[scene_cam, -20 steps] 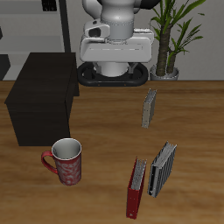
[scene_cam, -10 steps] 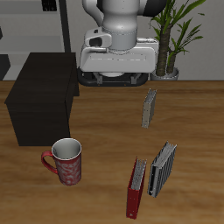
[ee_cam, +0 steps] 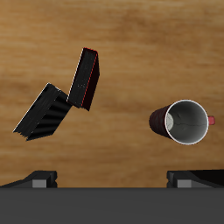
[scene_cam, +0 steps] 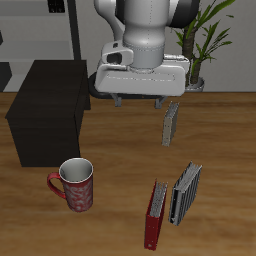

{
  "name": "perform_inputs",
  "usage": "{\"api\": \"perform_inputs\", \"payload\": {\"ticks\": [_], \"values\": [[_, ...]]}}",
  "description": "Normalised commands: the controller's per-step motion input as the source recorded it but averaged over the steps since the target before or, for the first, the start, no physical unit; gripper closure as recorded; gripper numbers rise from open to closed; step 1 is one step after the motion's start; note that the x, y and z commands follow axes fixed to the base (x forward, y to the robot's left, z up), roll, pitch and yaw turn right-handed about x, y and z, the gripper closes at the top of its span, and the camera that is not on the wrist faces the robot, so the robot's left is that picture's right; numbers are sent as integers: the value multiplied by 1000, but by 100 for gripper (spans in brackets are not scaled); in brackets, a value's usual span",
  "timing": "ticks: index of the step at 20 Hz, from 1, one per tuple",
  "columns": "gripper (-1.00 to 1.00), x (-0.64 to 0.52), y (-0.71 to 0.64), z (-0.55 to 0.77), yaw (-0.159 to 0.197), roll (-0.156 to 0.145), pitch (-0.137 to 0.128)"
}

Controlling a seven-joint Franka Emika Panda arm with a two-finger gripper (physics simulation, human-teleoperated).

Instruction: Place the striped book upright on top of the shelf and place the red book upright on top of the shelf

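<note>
The black shelf (scene_cam: pixel 45 110) stands on the table with nothing on its flat top. The dark-red book (scene_cam: pixel 154 215) (ee_cam: pixel 87 79) stands on edge near the table's front, and the striped book (scene_cam: pixel 185 192) (ee_cam: pixel 42 112) stands close beside it. My gripper (scene_cam: pixel 140 100) (ee_cam: pixel 114 179) hangs high over the middle of the table, well behind both books. It is open and holds nothing. Its fingertips (ee_cam: pixel 39 178) are spread wide apart.
A red patterned mug (scene_cam: pixel 75 185) (ee_cam: pixel 185 122) sits in front of the shelf. A small grey book (scene_cam: pixel 171 124) stands farther back, beside the gripper. A potted plant (scene_cam: pixel 200 40) and a grey rack (scene_cam: pixel 40 30) are behind the table.
The arm has swung forward and lower over the table, and the gripper's fingers now show beneath the hand. The books and mug have not moved.
</note>
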Motion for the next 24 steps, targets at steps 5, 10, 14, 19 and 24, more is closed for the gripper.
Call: {"api": "perform_inputs", "payload": {"ticks": [5, 10, 14, 19, 24], "values": [[-100, 232, 165, -111, -31, 1, -29], [-100, 171, 187, -129, -16, 38, -4], [-100, 197, 179, -111, -1, 31, 10], [-100, 136, 144, -40, -23, 22, 2], [-100, 70, 301, -204, -48, 29, -1]]}}
